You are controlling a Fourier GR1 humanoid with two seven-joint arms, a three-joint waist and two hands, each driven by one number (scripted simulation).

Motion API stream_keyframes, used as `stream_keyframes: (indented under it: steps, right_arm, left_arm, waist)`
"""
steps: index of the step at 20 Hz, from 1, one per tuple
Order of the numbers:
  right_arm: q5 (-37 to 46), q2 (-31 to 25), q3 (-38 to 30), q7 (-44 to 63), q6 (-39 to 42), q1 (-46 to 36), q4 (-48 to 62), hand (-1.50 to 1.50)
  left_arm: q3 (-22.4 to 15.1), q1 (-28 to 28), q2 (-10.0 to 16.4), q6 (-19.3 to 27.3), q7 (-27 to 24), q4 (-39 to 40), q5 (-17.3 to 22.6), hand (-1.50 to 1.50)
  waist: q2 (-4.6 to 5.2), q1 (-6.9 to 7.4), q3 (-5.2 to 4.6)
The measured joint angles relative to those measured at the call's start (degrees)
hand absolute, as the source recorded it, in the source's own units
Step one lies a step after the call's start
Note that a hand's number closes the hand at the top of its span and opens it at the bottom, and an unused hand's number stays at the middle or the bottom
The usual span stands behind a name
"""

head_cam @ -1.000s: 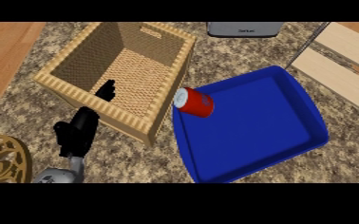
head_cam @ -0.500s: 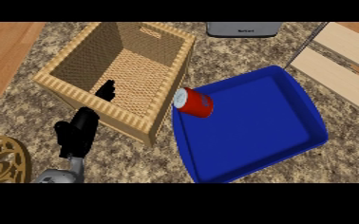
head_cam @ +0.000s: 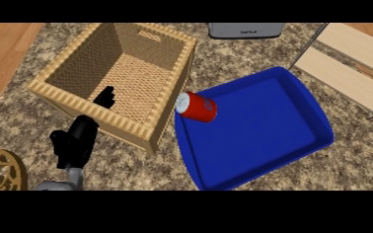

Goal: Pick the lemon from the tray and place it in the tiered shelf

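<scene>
Red with a pale metal end, a drink can (head_cam: 197, 107) lay on its side against the left rim of the blue tray (head_cam: 291, 128); it was the tray's only visible load, and no lemon showed there or on the slatted shelf (head_cam: 342, 54) at the upper right, whose pale wooden boards ran out of view. By that evidence the step in hand could not be settled: the scene would suit a fruit lying somewhere unseen as well as one already set on a hidden part of the shelf. Any further move would call first for sight of the lemon. The tray was smooth, glossy and shallow, with rounded corners, beside a deep, rectangular woven wicker basket (head_cam: 80, 54) on a speckled stone counter (head_cam: 241, 54). The robot's black left hand (head_cam: 73, 143) hung over the basket's near rim at lower left; whether it was spread or closed could not be told, and the right hand was out of view
</scene>
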Motion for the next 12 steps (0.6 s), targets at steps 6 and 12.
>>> stream_keyframes:
  steps: [6, 12]
  right_arm:
    - [-3.6, 1.9, -4.7, 2.6, 13.7, 7.5, -15.5, -1.50]
    - [-10.3, 5.2, -9.9, 2.3, 27.4, 16.4, -32.8, -1.50]
  left_arm:
    - [0.8, 1.8, 0.8, 0.0, -0.5, -0.6, 0.8, 0.00]
    - [1.1, 2.9, 1.2, 0.5, -0.4, -1.3, 1.2, 0.00]
  waist:
    - [-0.56, -1.95, -0.04]
    - [-0.70, -2.94, -0.02]
